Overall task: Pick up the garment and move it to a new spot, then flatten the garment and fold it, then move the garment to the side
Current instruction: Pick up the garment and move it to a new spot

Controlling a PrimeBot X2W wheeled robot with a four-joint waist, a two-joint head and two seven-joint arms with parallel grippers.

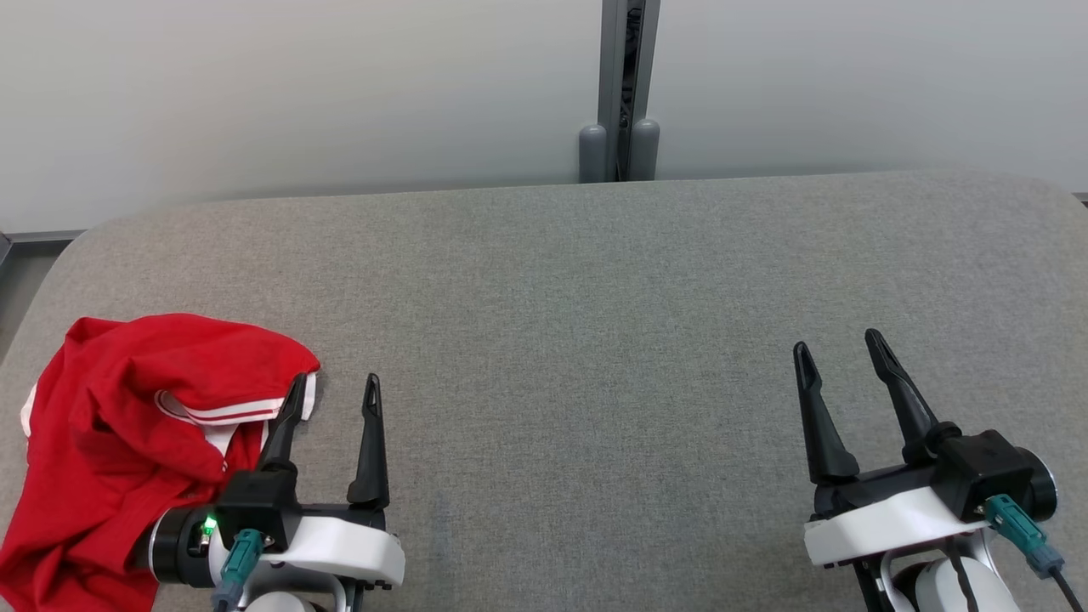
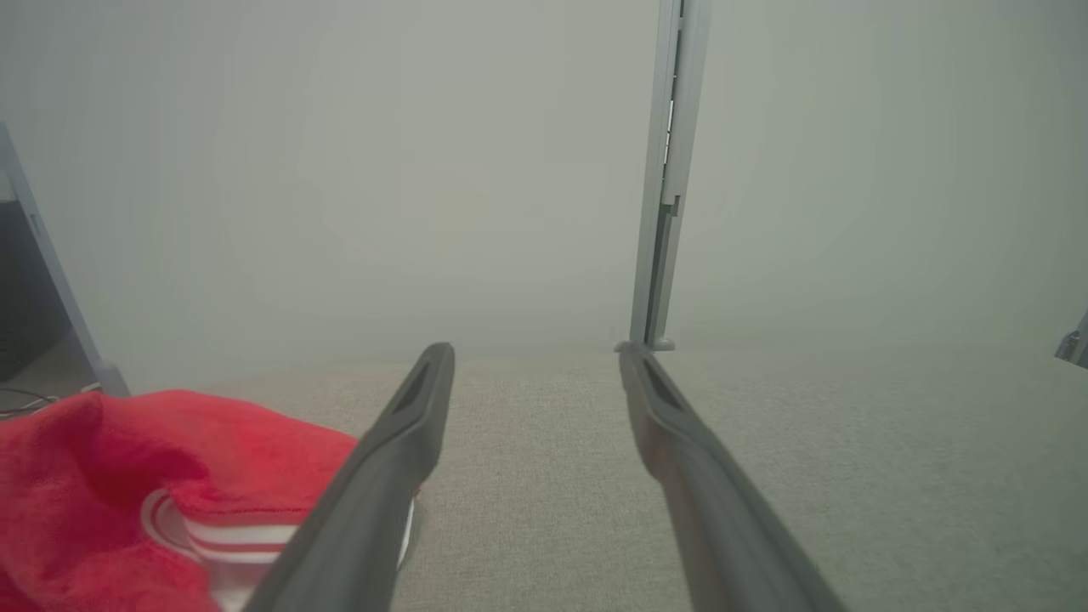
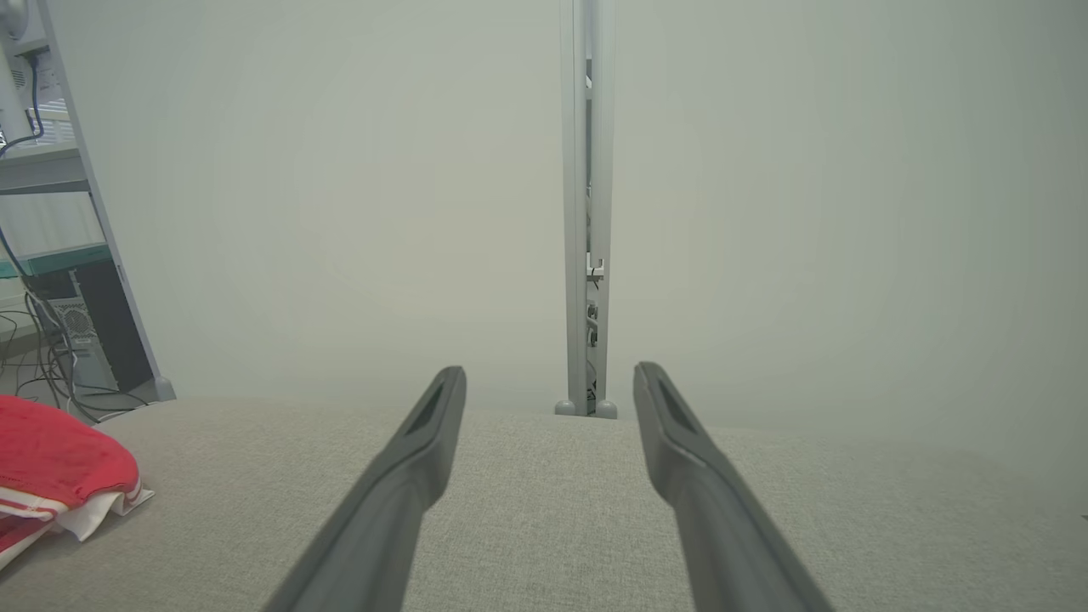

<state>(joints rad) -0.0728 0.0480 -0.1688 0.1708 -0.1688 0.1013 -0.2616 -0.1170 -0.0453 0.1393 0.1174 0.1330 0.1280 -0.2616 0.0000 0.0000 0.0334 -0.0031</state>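
Garment (image 1: 127,408), red with white stripes, lies crumpled at eight o'clock on the grey fabric table (image 1: 595,340). The left gripper (image 1: 334,380) and right gripper (image 1: 838,341) both gape empty; a pale wall (image 1: 340,85) stands at twelve

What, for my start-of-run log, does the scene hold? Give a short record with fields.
surface: grey fabric table
garment: red garment with white-striped trim, crumpled at the table's near left corner
left gripper: open, empty, at the garment's right edge; one finger overlaps the trim, contact unclear
right gripper: open, empty, over bare fabric far right, apart from the garment
backdrop: pale wall with a grey post
stage: garment not yet picked up
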